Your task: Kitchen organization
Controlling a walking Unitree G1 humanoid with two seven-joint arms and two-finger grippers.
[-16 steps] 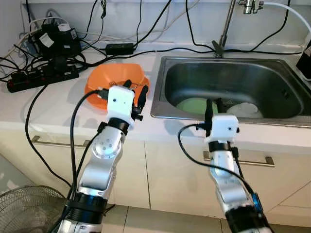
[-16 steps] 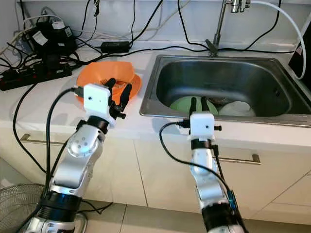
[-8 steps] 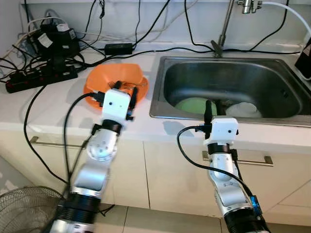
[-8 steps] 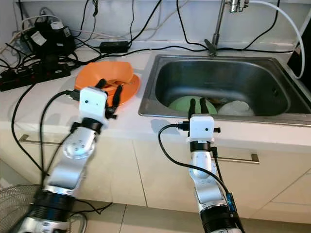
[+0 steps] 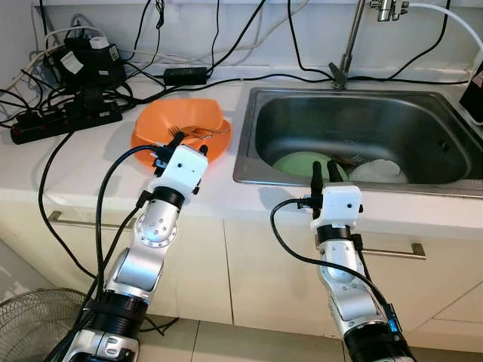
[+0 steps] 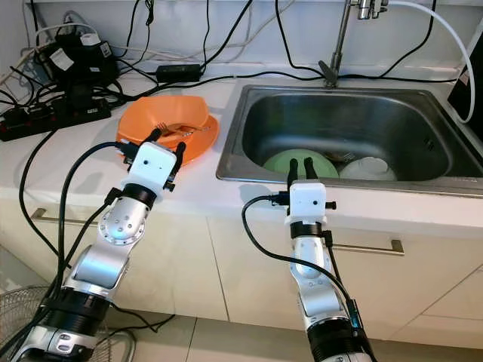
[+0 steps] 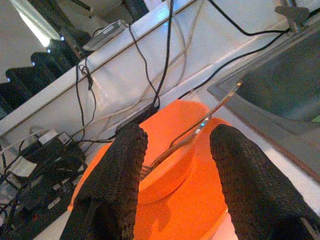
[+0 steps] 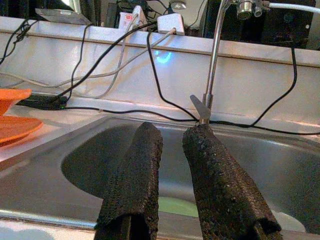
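The right gripper [image 6: 303, 167], fingers narrowly parted and empty, is being held at the sink [image 5: 423, 181] lip. The left gripper [image 7: 175, 172], spread wide, is being aimed at the fork [image 5: 198, 133] lying across the orange bowl [image 5: 155, 123]. Thin, stiff and probably slippery, it is best pinched mid-handle.

The two head views look forward and down from above the counter [image 5: 83, 170], taking in both arms, the sink [image 5: 362, 128] and the cupboard fronts below. The left wrist view looks along its fingers [image 7: 117, 180], close over the orange plate [image 7: 185, 200]. The right wrist view looks low across the sink rim toward the tap [image 8: 212, 60]. All views share the sink.
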